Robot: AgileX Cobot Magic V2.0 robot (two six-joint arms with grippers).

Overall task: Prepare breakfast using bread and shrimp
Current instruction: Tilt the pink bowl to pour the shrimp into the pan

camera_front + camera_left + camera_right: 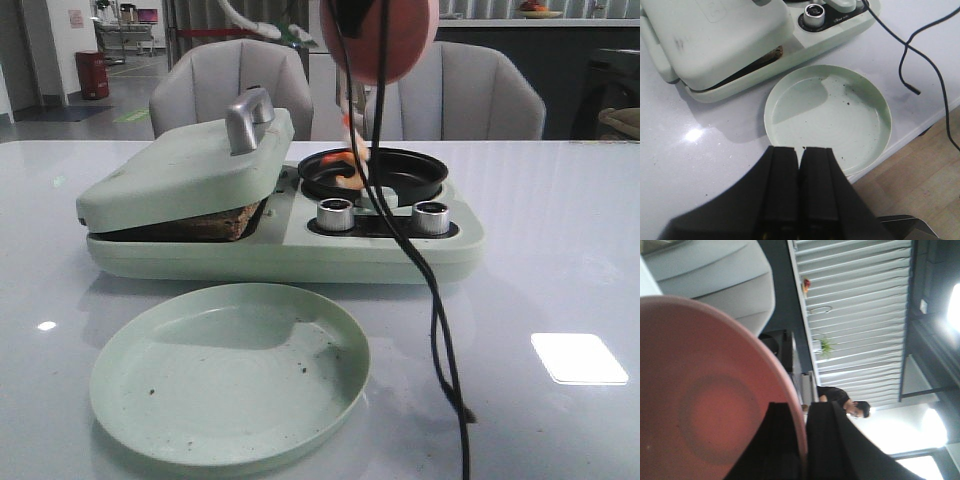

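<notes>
A: Where's the right gripper?
B: Raised above the pan, tipped up, its fingers pinched on the rim of a pink plate held edge-on over the cooker.
A: And the left gripper?
B: Hanging over the table edge, just beside the green plate, jaws nearly shut.
A: The shrimp?
B: One shrimp, falling into the pan, under the pink plate.
A: Bread?
B: Under the tilted lid a brown crust edge shows; how many slices I can't tell.
A: Counts?
B: Two plates, two knobs, one pan, two black cables hanging across the front view.
</notes>
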